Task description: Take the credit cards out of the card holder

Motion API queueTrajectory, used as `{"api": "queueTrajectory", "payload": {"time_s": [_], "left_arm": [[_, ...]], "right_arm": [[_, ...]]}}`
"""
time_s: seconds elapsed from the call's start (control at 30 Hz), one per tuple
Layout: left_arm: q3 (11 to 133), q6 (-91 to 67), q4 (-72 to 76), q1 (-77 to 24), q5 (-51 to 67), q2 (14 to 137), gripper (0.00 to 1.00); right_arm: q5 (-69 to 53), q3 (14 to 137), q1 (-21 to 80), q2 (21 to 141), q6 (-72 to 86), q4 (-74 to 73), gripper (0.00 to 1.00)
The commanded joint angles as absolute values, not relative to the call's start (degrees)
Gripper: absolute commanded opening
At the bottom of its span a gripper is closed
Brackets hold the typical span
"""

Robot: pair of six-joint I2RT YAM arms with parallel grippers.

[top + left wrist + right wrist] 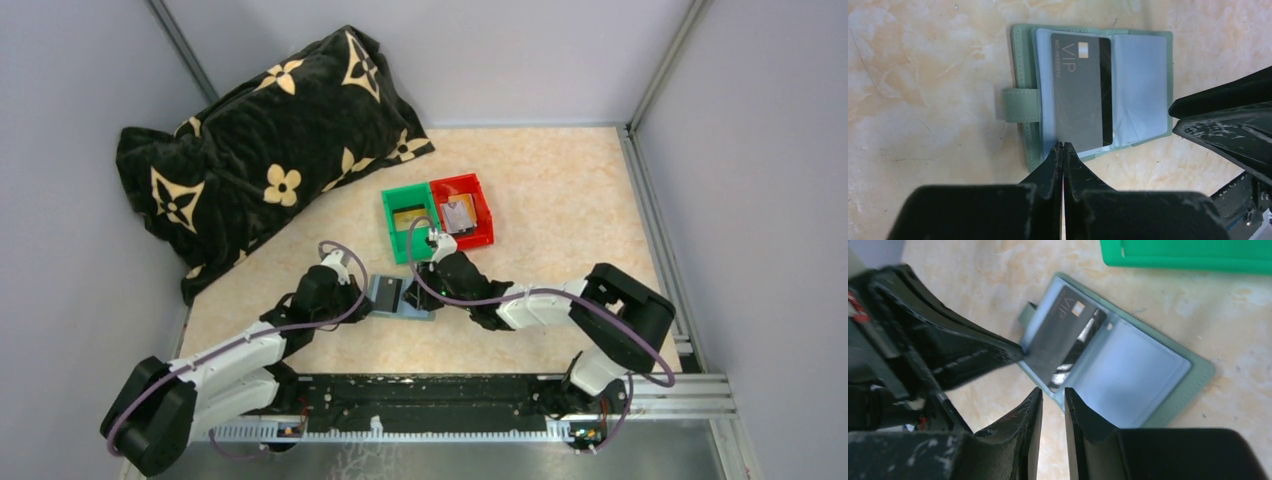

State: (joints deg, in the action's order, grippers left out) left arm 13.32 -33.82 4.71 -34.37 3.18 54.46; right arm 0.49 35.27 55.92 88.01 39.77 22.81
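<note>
**Left jaws (wrist view).** My left jaws are pressed fully together, and their tips pinch the near edge of a dark grey rectangular plastic credit card (1080,90). The card lies directly ahead of them, over one leaf of the open sage grey-green folding card holder (1140,90). The holder rests on the beige marbled table (923,100). Its closing tab (1020,105) juts out ahead and to the left of these jaws. Seen from my right wrist, the card looks tilted, with its pinched side raised off the clear pocket.

**Right jaws (wrist view).** My right jaws stand slightly apart. Bare table shows through the narrow slit and nothing lies between them. Their tips sit at the holder's rim on the side opposite my left jaws, and one tip overlaps that rim. I cannot tell whether it presses down.

**Writing.** The grey card reads "VIP" in pale gold beside a small gold chip. A fine line begins "NO.", but its digits are too small to read. A black stripe runs along one long edge.

**Beyond my right jaws.** A bright green plastic bin (1188,252) holds a gold card (408,218). Touching it is a red plastic bin (486,212) holding a silver-grey card (458,216).

**Well beyond my left jaws.** A black plush pillow with cream flower motifs (250,150).
</note>
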Motion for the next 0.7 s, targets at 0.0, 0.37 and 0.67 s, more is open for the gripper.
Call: {"api": "queueTrajectory", "payload": {"time_s": [0.0,0.37,0.67], "left_arm": [[13.1,-34.1,7.5,-34.3,3.7,56.4,0.0],[11.0,-35.4,8.6,-34.3,4.7,58.5,0.0],[11.5,-35.5,9.4,-34.3,5.6,59.7,0.0]], "right_arm": [[-3.8,36.6,55.4,90.7,43.8,37.8,0.25],[-3.4,37.8,55.4,98.3,45.1,38.5,0.37],[-4.7,38.3,55.3,101.8,45.3,39.8,0.37]]}}
